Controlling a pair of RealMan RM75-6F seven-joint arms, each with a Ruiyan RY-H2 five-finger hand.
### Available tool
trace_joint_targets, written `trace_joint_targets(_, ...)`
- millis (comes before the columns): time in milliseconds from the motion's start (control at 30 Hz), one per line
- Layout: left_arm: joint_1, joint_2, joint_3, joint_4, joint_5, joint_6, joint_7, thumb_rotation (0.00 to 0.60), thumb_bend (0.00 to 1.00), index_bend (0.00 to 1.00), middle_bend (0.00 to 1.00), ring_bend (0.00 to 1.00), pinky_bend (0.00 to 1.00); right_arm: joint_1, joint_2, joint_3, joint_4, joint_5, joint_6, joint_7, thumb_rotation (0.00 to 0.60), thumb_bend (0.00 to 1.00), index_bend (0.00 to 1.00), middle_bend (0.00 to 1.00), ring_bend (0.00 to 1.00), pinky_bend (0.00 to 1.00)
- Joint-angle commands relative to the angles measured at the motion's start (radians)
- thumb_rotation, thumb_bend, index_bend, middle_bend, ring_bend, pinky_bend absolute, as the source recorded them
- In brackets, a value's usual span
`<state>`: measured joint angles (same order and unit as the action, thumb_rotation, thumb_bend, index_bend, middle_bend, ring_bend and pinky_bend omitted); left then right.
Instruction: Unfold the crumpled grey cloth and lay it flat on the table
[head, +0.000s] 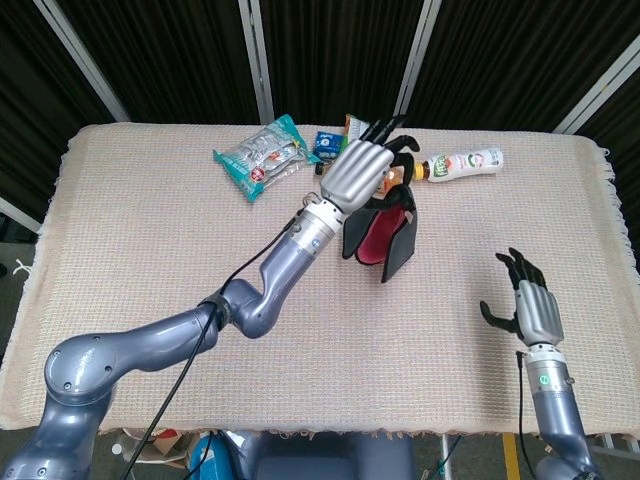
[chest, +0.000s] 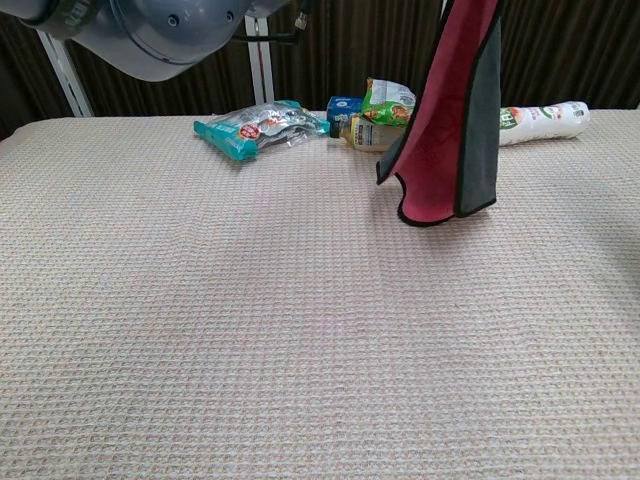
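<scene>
Left hand (head: 358, 172): clamped on folded grey-and-red cloth (chest: 452, 120), hanging clear above woven beige table cover (head: 150, 250). Right hand (head: 526, 310): fingers apart, holding nothing.

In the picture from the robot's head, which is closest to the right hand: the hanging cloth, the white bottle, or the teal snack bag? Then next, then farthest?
Counting from the right hand, at the table's near right edge:
1. The cloth, hanging from the left hand near the middle, is closest.
2. The white bottle, lying at the far edge on the right, comes next.
3. The teal snack bag, far back on the left, is farthest.
</scene>
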<state>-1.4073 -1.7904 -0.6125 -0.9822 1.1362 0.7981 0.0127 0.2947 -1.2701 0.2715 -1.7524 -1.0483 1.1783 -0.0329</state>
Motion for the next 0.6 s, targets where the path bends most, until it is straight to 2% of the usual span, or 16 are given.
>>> trace_joint_targets(33,-0.02,-0.011,0.004,0.031,-0.053,-0.002,0.063,0.6,0.52,0.6,0.26,0.03,0.02,0.017,-0.003,0.021,-0.036,0.036,-0.021,0.018,0.6,0.35,0.16,0.01,0.0,0.01)
trace_joint_targets(233,-0.046,-0.032,0.011,0.063,-0.111,-0.019,0.109,0.6,0.52,0.59,0.26,0.03,0.02,0.065,-0.015,0.056,-0.072,0.127,-0.081,0.025,0.6,0.35,0.16,0.01,0.0,0.01)
trace_joint_targets(400,-0.077,-0.054,0.017,0.098,-0.142,-0.023,0.145,0.6,0.52,0.57,0.25,0.03,0.02,0.154,-0.058,0.099,-0.06,0.267,-0.13,-0.038,0.6,0.35,0.16,0.01,0.0,0.01)
trace_joint_targets(600,-0.142,-0.068,-0.015,0.156,-0.259,-0.048,0.271,0.6,0.53,0.57,0.25,0.03,0.02,0.236,-0.106,0.125,-0.027,0.383,-0.147,-0.101,0.6,0.35,0.16,0.01,0.0,0.01)
